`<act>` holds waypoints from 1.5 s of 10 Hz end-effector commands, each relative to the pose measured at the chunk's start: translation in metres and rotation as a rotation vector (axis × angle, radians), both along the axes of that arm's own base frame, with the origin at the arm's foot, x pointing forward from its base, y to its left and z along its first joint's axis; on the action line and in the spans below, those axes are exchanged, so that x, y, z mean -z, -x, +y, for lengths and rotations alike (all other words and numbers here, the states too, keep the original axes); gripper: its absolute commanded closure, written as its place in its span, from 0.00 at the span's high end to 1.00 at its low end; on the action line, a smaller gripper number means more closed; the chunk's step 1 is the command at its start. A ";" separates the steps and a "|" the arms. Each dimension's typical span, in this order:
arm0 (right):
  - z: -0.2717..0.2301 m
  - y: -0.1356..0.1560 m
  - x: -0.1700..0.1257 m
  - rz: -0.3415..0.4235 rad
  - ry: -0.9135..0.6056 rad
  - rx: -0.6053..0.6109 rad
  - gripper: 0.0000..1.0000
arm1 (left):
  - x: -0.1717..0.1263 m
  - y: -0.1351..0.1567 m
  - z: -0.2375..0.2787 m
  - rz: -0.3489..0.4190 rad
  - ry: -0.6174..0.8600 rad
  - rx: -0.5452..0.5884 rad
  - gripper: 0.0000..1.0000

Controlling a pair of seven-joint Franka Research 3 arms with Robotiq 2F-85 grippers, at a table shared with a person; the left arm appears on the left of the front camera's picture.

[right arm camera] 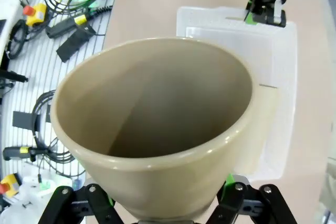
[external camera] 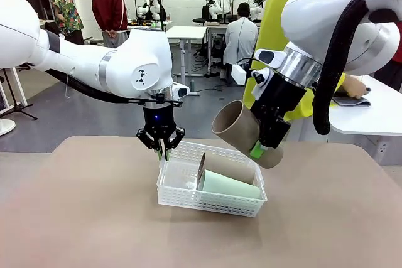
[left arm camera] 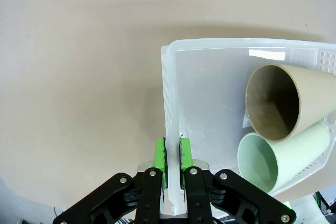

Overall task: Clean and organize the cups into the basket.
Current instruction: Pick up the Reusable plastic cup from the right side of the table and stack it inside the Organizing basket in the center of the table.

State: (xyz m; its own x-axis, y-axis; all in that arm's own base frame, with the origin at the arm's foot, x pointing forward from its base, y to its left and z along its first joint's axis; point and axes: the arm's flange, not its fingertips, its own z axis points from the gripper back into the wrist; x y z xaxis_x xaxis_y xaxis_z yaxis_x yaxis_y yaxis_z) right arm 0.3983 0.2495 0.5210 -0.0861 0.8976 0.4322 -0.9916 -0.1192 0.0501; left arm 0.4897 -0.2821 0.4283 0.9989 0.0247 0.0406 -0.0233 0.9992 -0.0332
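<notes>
The white basket (external camera: 208, 204) sits mid-table, and my left gripper (external camera: 162, 150) is shut on the rim of its left end. From the left wrist, the green pads (left arm camera: 160, 162) pinch the thin basket wall (left arm camera: 171, 129). The mint green cup (external camera: 230, 186) lies on its side inside, mouth toward my left gripper (left arm camera: 172, 162). Just above the basket's far right, my right gripper (external camera: 262, 147) holds the brown cup (external camera: 239, 132) tilted, mouth up-left. That brown cup (right arm camera: 157, 129) looms in the right wrist view, with the basket (right arm camera: 273, 61) beyond. Another brown cup lies behind the mint cup (left arm camera: 262, 163).
A person in a yellow top (external camera: 271, 36) stands at the far side. A white side table (external camera: 377, 114) with a dark cloth (external camera: 349, 100) is at the right. Bare tan tabletop (external camera: 81, 211) surrounds the basket.
</notes>
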 end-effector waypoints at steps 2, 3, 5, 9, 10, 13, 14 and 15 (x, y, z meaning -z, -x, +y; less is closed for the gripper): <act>-0.003 0.006 -0.007 -0.013 -0.013 0.012 0.84 | 0.000 0.001 0.000 0.000 -0.002 0.003 0.00; -0.003 0.006 -0.007 -0.013 -0.013 0.012 0.84 | 0.000 0.001 0.000 0.000 -0.002 0.003 0.00; -0.003 0.002 -0.009 -0.016 -0.011 0.003 0.84 | 0.000 0.001 0.000 0.000 -0.002 0.003 0.00; 0.054 -0.019 0.015 -0.059 0.337 0.017 0.84 | 0.000 0.001 0.000 0.000 -0.002 0.003 0.00; 0.061 -0.027 0.029 -0.044 0.342 0.001 0.84 | 0.000 0.001 0.000 0.000 -0.002 0.003 0.00; 0.084 -0.047 0.065 -0.118 0.398 0.047 0.84 | 0.000 0.001 0.000 0.000 -0.002 0.003 0.00; 0.092 -0.054 0.074 -0.173 0.423 0.076 0.84 | 0.000 0.001 0.000 0.000 -0.002 0.003 0.00; 0.097 -0.058 0.080 -0.201 0.431 0.095 0.84 | 0.000 0.001 0.000 0.000 -0.002 0.003 0.00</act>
